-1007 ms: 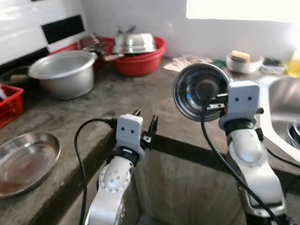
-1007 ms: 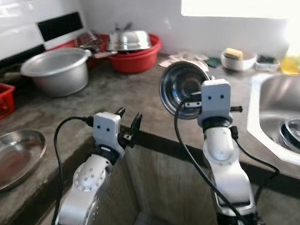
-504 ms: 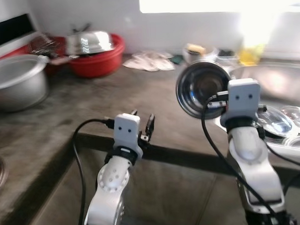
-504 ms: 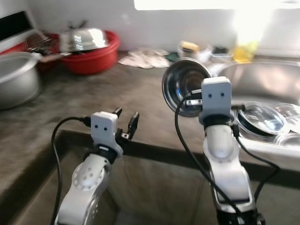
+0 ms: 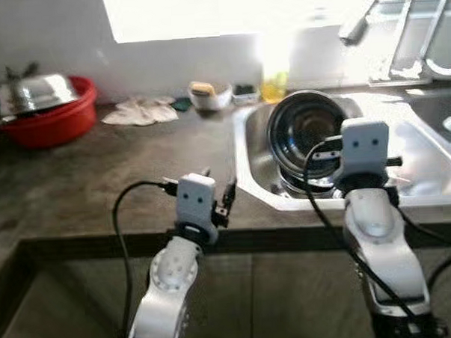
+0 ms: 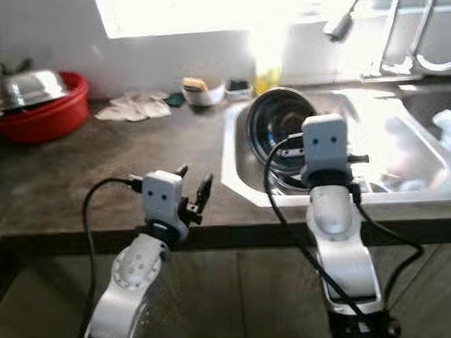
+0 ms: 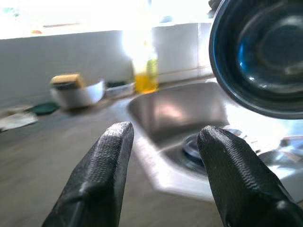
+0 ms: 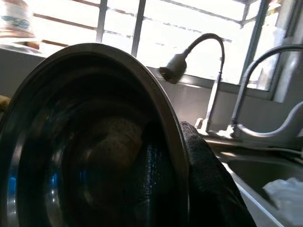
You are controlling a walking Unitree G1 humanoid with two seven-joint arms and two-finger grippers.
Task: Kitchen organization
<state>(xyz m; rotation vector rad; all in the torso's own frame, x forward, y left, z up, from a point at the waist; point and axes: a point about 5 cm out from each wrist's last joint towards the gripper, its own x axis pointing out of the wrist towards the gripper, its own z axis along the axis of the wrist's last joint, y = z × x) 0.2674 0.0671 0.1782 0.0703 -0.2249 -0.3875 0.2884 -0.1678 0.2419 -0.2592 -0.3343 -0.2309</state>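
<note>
Now right end effector [image 5: 326,151] grips steel bowl [image 5: 302,128] over sink [image 5: 247,149].

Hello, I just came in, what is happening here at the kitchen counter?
The robot stands at the counter's edge, facing the steel sink. Its right gripper holds a steel bowl upright by the rim, the inside turned toward the robot, in front of the sink basin. The left gripper is open and holds nothing, over the counter beside the sink. Further back are a red basin holding a metal dish, a crumpled cloth and a small white bowl with a sponge.
</note>
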